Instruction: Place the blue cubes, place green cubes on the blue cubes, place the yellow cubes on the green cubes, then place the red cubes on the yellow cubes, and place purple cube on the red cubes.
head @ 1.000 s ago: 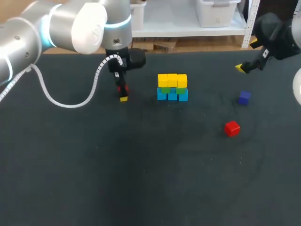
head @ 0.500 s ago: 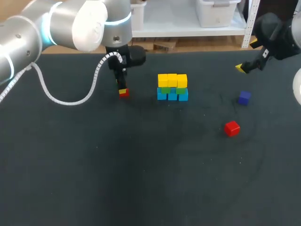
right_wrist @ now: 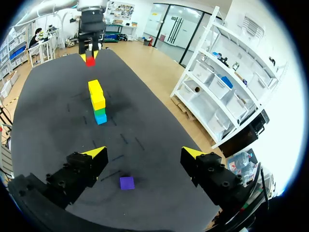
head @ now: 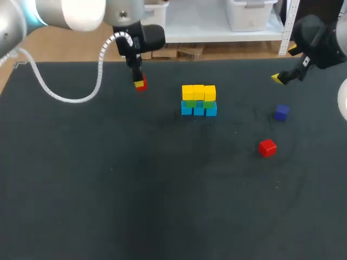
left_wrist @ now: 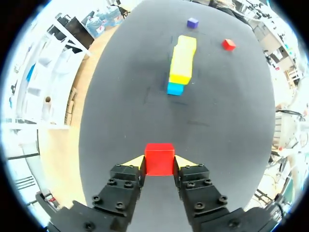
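My left gripper (head: 140, 84) hangs above the table at the back left, shut on a red cube (left_wrist: 160, 159) (head: 141, 86) held between its yellow tips. To its right stands the stack (head: 199, 101) (left_wrist: 182, 63) (right_wrist: 97, 101): blue cubes at the bottom, green in the middle, yellow on top. A second red cube (head: 267, 147) (left_wrist: 228, 44) lies on the table at the right. The purple cube (head: 281, 112) (right_wrist: 127, 182) lies behind it, just ahead of my right gripper (right_wrist: 144, 153), which is open and empty at the back right (head: 280, 78).
The dark table (head: 162, 189) stretches wide in front of the stack. Its back edge runs close behind my left gripper.
My left gripper closed on the red cube at the table and lifted it up and back. The right arm has not moved.
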Controlling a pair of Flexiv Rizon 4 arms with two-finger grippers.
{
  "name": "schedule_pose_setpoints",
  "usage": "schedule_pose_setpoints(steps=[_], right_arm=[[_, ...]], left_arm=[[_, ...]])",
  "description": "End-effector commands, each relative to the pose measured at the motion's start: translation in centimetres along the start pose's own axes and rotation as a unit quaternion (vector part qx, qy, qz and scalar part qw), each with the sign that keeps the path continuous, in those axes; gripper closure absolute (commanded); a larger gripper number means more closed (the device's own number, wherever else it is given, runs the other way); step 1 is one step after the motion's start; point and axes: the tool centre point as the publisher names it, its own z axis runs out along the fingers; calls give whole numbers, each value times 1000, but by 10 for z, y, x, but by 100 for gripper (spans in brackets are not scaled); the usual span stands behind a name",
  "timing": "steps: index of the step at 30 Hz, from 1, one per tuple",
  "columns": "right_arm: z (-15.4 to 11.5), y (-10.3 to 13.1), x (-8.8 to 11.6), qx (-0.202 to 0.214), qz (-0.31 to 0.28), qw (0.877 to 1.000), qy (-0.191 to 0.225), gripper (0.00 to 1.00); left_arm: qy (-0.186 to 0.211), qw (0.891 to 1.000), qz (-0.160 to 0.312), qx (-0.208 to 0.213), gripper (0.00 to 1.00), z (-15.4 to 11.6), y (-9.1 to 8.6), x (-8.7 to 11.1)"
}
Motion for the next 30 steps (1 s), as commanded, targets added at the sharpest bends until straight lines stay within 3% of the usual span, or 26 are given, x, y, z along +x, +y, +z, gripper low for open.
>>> schedule_pose_setpoints(steps=[1,5,13,16,23,30], right_arm=[[0,1,0,2,0,1000,1,0],[0,1,0,2,0,1000,1,0],[0,1,0,2,0,1000,1,0],[0,1,0,2,0,1000,1,0],[0,1,0,2,0,1000,1,0],[0,1,0,2,0,1000,1,0]], left_arm=[[5,999,19,-28,100,-27,-19,0],[37,998,21,-55,100,-49,-21,-18],[28,996,65,-47,100,-64,-43,-63],[32,996,70,-51,100,-64,-42,-71],[0,997,74,-16,100,-60,-43,-86],[0,997,74,-15,100,-58,-44,-98]])
